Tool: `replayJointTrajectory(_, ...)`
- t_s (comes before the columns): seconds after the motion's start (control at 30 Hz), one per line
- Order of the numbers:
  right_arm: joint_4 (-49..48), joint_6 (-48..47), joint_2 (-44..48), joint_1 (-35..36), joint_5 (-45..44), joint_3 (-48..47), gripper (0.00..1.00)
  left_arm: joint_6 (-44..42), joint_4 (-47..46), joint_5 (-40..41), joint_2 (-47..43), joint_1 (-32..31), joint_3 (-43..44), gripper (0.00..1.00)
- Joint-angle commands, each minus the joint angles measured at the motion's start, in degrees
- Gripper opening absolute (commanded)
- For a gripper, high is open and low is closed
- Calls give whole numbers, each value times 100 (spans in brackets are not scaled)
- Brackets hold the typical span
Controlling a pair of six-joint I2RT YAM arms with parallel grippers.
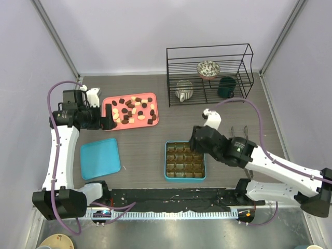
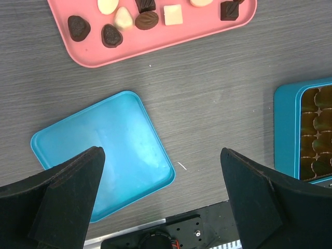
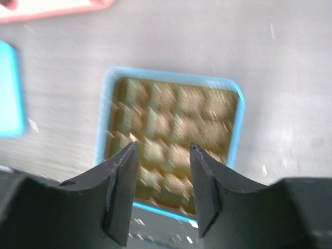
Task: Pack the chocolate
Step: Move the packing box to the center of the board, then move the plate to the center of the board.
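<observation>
Top external view showed a grey wood-grain table (image 1: pixel 140 150) carrying a pink rectangular tray (image 1: pixel 110 101) at the back left, a flat teal square lid (image 1: pixel 100 158) nearer the arms, and a teal square box (image 1: pixel 166 161) with brown compartments to the right of the lid. The left gripper (image 2: pixel 161 153) hung by the tray's left end with its fingers spread as wide as they go and nothing between them, while the right gripper (image 3: pixel 163 150) hovered over the box, its fingers partly apart and empty. The chocolate (image 1: pixel 136 110), small dark, brown and cream pieces, lay scattered on the pink tray.
</observation>
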State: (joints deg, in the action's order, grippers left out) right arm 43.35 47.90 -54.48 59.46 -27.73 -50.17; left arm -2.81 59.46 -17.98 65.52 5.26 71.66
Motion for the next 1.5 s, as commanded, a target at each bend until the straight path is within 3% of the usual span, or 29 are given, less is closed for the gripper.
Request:
replayJointTrajectory(0.0,-528,-1104,-1104,-118,-524,-1124,52,131,-242,-48,14,-16,-29,100)
replayJointTrajectory(0.2,-2030,-1897,-3379,-943,390,-2187,53,-88,-102,101,-39,-16,-55,100)
replayJointTrajectory(0.43,-2401,-2258,-5483,-1218,742,-3648,55,-194,162,294,-223,-16,6,100)
replayJointTrajectory(0.57,-2630,-2276,-5933,-1218,821,-3929,59,-255,206,391,-346,-16,-73,100)
replayJointTrajectory(1.0,-2806,-2276,-6803,-1226,681,-4352,58,-308,189,453,-355,-16,-178,100)
replayJointTrajectory(1.47,-2938,-2206,-6901,-1297,549,-4290,56,-317,74,435,-408,-16,-407,100)
